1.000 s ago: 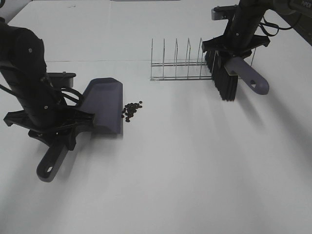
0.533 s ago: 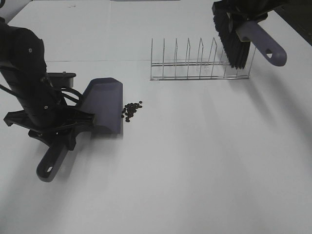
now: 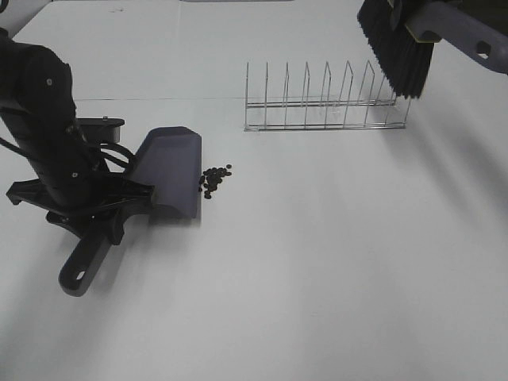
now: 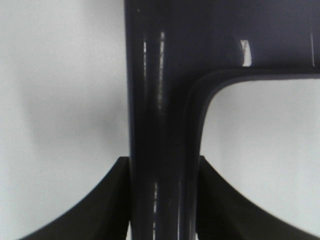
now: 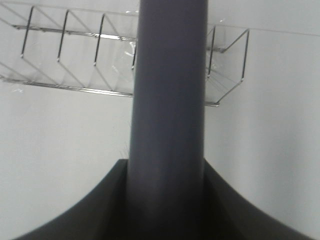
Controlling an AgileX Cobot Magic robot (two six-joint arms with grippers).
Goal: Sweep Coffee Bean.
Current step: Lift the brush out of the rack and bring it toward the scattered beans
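A small cluster of dark coffee beans (image 3: 214, 180) lies on the white table, just right of the lip of the purple-grey dustpan (image 3: 168, 171). My left gripper (image 3: 99, 216) is shut on the dustpan's handle (image 4: 162, 125), and the pan rests flat on the table. At the far right, a brush with black bristles (image 3: 397, 48) and a purple-grey handle (image 3: 464, 32) hangs high above the wire rack's right end. My right gripper (image 5: 166, 200) is shut on the brush handle (image 5: 170, 90); in the high view it is cut off by the top edge.
A wire dish rack (image 3: 325, 103) stands at the back centre, below the brush, and shows in the right wrist view as the rack (image 5: 75, 55). The left arm's black body (image 3: 48, 119) rises left of the dustpan.
The right arm has lifted the brush up and to the right, from beside the rack's right end to well above it. The left arm, dustpan and beans have not moved.
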